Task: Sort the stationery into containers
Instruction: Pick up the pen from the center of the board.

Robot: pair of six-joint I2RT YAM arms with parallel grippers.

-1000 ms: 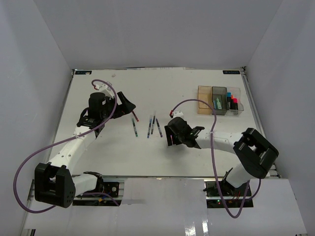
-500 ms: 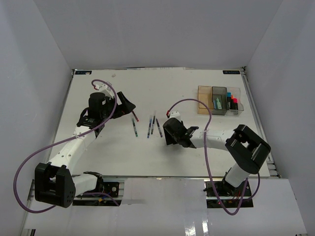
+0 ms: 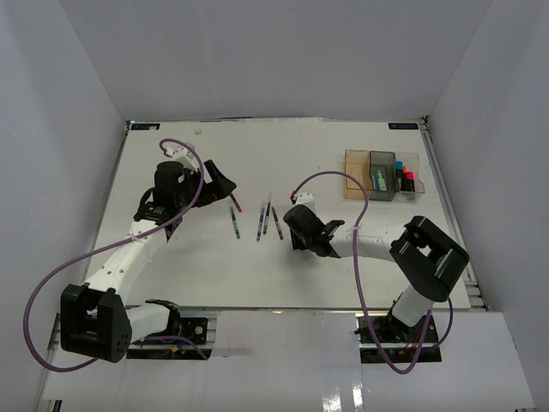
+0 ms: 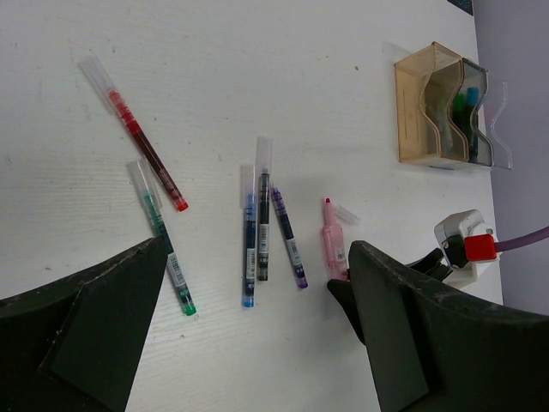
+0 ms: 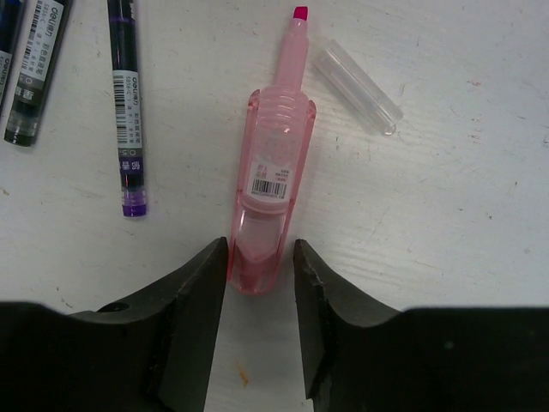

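The right gripper [image 5: 260,253] brackets the tail of the pink marker [image 5: 270,184] between part-spread jaws (pinching or not, one cannot tell) and should squeeze squarely, leaving the loose cap [image 5: 356,88] ahead to its right

A white table [image 3: 283,163] fills the bottom of a plain booth. A pale grey back wall [image 3: 274,51] rises behind the table's far edge. A left wall [image 3: 51,129] and a right wall [image 3: 502,112] of the same blank grey stand along its sides. A small black label [image 3: 144,126] sits at the table's far left corner and a second label [image 3: 401,126] at its far right. A glossy white ledge [image 3: 283,373] in front of the table's near edge mirrors the soft, even light.
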